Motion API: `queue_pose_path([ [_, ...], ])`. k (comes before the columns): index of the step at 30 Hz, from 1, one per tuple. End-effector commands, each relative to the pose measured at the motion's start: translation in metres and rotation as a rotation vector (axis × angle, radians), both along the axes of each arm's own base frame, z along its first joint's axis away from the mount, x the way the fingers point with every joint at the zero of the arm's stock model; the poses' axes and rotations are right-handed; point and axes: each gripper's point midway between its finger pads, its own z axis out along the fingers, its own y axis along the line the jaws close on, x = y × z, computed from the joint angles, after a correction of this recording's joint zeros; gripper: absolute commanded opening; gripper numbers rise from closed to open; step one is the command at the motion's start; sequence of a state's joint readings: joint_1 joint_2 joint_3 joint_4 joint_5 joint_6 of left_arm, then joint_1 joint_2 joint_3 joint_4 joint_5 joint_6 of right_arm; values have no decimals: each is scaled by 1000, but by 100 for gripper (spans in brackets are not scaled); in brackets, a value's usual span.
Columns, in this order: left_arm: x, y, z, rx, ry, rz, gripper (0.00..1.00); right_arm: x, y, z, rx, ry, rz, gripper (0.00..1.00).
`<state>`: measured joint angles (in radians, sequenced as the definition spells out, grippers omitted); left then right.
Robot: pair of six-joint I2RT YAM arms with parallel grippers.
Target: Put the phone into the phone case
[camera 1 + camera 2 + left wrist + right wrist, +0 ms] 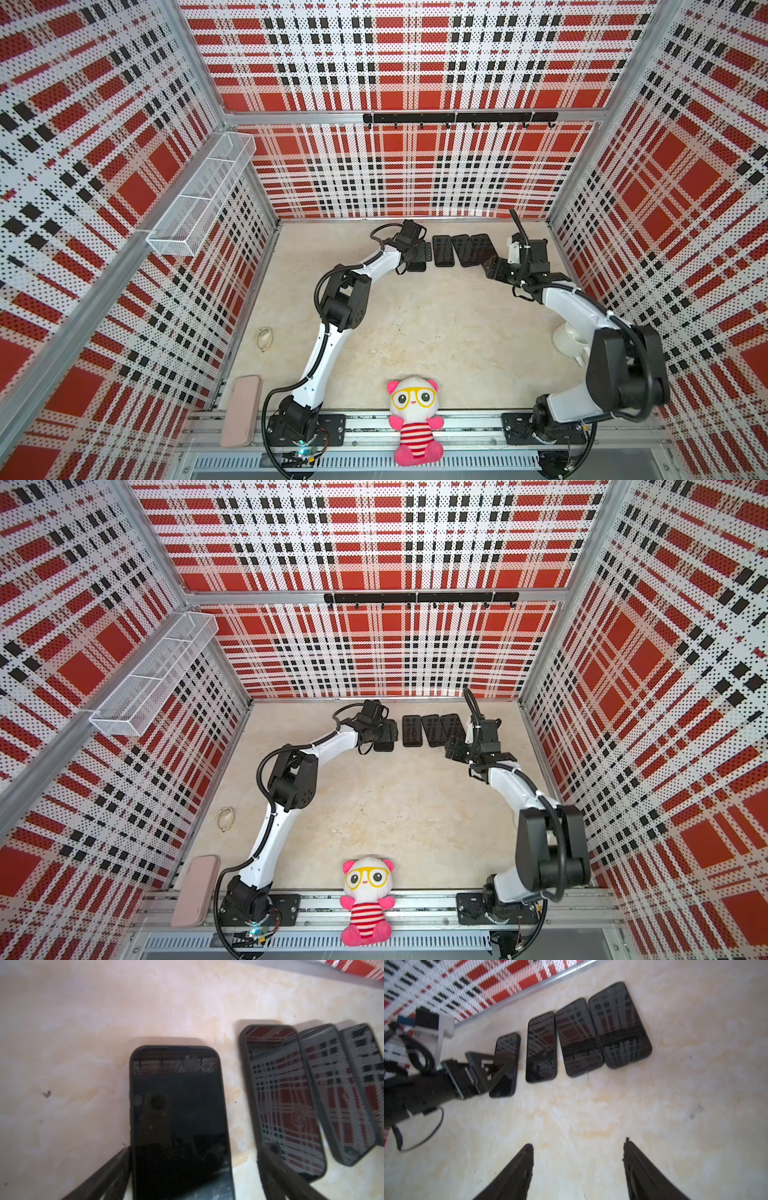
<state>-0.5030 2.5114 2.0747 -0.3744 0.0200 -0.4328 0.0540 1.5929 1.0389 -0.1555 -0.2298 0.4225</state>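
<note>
In both top views the left gripper [419, 254] hangs over the leftmost of four dark phones lined up along the far edge of the table [415, 332]. That phone [417, 267] is the one being worked on. The right gripper [492, 266] is raised at the right end of the row, just beside the other phones [465, 250].

In the left wrist view the phone [178, 1122] lies flat, screen up, between wide-spread jaws. One finger [112, 1172] meets its edge and the other stands clear of it, over the neighbouring phone. A dark rim, probably the case [174, 1048], runs round the phone, so it looks seated, though the near corners are out of view.

In the right wrist view the right gripper [577, 1142] is open and empty above bare table, with the row farther off.

The step in hand looks like finishing the fit. It would go best if each corner were pressed home, then the left gripper lifted straight up, so that neither finger drags the phone or nudges its neighbour.
</note>
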Motion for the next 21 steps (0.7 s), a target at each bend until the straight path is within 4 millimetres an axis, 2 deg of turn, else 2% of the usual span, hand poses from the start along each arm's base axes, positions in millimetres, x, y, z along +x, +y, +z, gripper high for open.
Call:
queue_pose_path([
  [1, -3, -9, 1, -66, -11, -68, 98, 41, -4, 0, 85, -53, 8, 68],
  [6, -3, -9, 7, -156, -28, -74, 98, 91, -27, -25, 106, -17, -48, 69],
  [10, -2, -5, 2, -161, -24, -61, 98, 127, -40, -38, 126, 7, -78, 76],
  [16, -6, -7, -7, -199, -10, -48, 98, 160, -35, -55, 175, 53, -58, 81],
  [21, -11, -6, -16, -231, 6, -21, 98, 169, -36, -74, 226, 117, -94, 83],
])
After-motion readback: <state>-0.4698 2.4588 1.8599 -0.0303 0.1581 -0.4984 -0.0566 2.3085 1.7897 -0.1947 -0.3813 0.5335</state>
